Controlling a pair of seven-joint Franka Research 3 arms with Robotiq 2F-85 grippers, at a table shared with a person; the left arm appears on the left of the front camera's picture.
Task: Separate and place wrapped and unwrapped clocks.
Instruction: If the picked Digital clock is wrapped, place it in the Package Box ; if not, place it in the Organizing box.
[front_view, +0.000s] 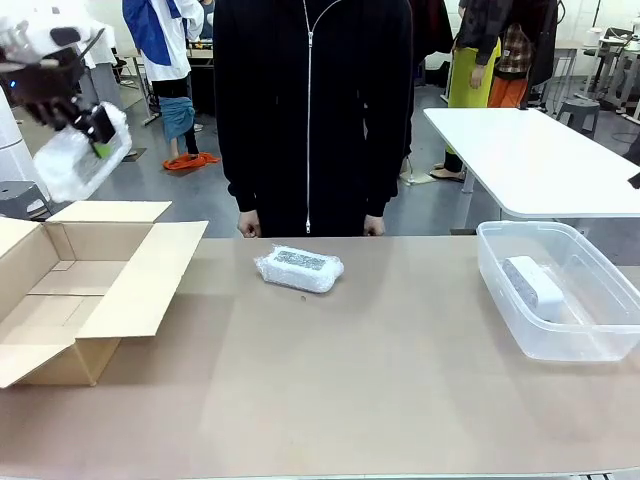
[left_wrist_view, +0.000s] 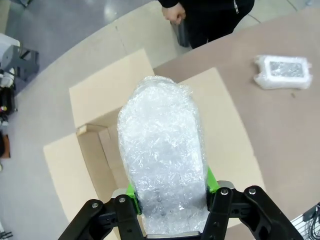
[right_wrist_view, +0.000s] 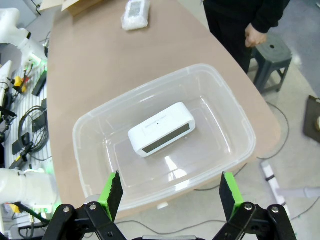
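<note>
1. Wrapped clock (left_wrist_view: 162, 150) hangs above the open cardboard box (front_view: 140, 280), pinched by one end in the left gripper (left_wrist_view: 170, 187). The biggest risk is that the crinkly wrap is slick and most of the clock sticks out past the jaws. It could slide free early and miss the box.
2. Dropped from this height, it may strike a sloping flap and tumble onto the table (front_view: 400, 400).
3. On the second wrapped clock (front_view: 299, 268), lying on the table near the person (front_view: 310, 110) and well apart from the box, the jaws might catch only loose wrap.
4. The smallest risk is at the right gripper (right_wrist_view: 170, 195), whose jaws are spread and empty above the clear tub (right_wrist_view: 235, 130) holding the bare clock (right_wrist_view: 161, 129). A low move could nudge the rim.
</note>
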